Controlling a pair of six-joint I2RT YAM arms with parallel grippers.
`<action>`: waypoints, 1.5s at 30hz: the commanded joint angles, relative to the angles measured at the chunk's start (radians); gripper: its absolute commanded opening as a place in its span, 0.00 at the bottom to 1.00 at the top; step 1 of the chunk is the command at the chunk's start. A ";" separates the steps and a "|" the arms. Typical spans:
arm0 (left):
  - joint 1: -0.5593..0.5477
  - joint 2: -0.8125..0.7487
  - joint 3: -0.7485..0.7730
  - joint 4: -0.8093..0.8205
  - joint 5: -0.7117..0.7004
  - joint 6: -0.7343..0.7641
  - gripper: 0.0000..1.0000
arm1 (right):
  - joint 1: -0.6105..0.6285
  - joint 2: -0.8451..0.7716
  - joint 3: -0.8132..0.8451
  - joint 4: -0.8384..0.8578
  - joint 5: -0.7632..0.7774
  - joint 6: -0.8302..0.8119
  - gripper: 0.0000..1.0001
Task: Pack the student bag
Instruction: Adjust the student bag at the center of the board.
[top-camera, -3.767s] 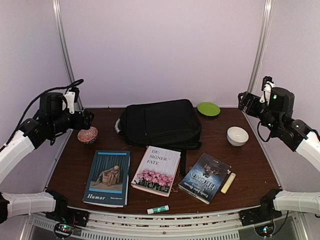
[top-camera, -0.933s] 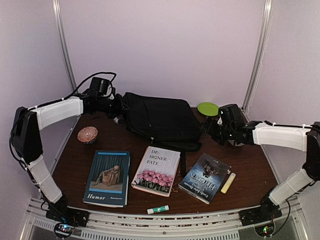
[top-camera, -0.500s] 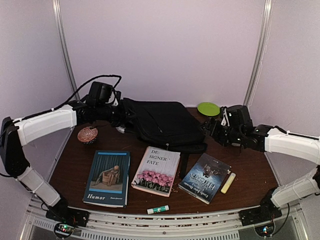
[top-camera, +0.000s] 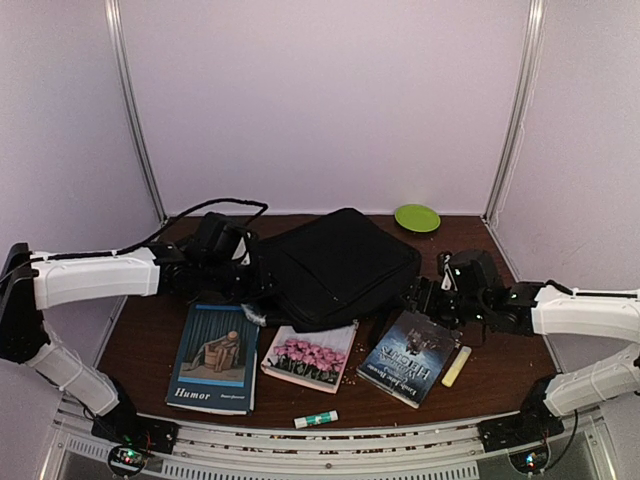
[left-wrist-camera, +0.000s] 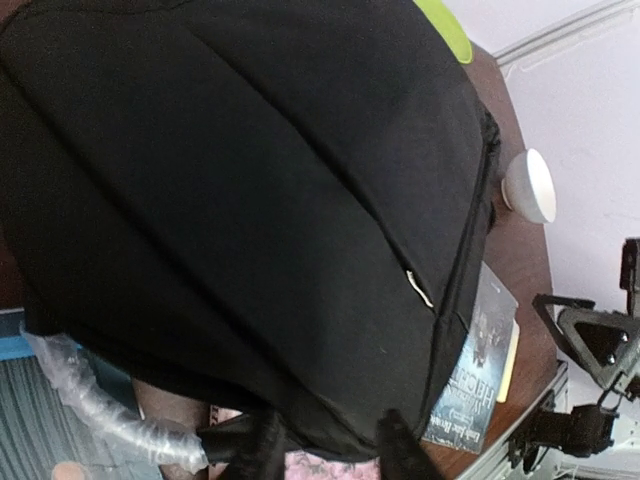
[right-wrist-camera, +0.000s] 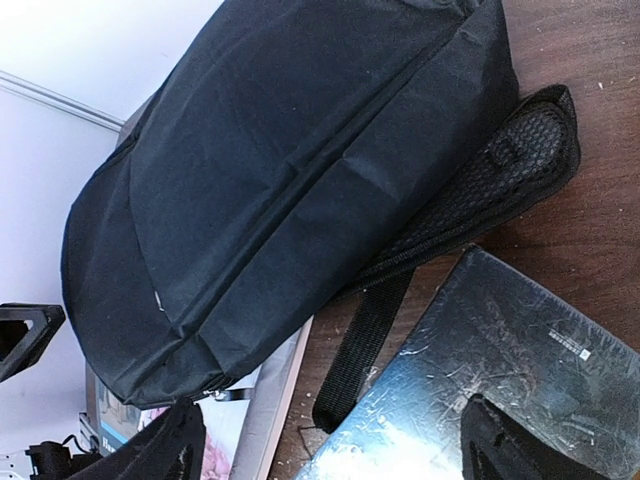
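Note:
The student bag (top-camera: 335, 265) is a large black backpack lying tilted mid-table, its near edge over the pink-flower book (top-camera: 305, 362). My left gripper (top-camera: 260, 298) is at the bag's near-left corner. In the left wrist view its fingers (left-wrist-camera: 262, 452) stand apart, with the bag's (left-wrist-camera: 250, 200) lower hem between them, next to a pale plastic-wrapped handle (left-wrist-camera: 90, 400). My right gripper (top-camera: 425, 296) hovers open at the bag's right side. The right wrist view shows its gripper (right-wrist-camera: 335, 455) spread over a black strap (right-wrist-camera: 365, 340) and the dark-blue book (right-wrist-camera: 480, 370), holding nothing.
A "Humor" book (top-camera: 215, 355) lies front left and the dark-blue book (top-camera: 410, 355) front right. A yellow stick (top-camera: 457, 365) lies beside that book and a glue stick (top-camera: 316, 419) at the front edge. A green plate (top-camera: 417, 217) sits at the back right. A white bowl (left-wrist-camera: 528, 185) shows beyond the bag.
The bag has been dragged toward the front and turned, and now covers the top of the pink-flower book. My left jaws have parted. My right arm has come lower and nearer.

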 joint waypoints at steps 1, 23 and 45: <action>-0.013 -0.129 -0.040 0.016 -0.071 0.068 0.44 | 0.012 -0.007 0.002 0.044 0.055 0.046 0.88; 0.010 -0.084 -0.103 0.035 -0.142 0.120 0.56 | -0.096 0.444 0.187 0.274 0.037 0.306 0.77; 0.100 0.178 0.074 0.155 0.046 0.164 0.16 | -0.054 0.255 0.192 0.181 0.000 0.237 0.00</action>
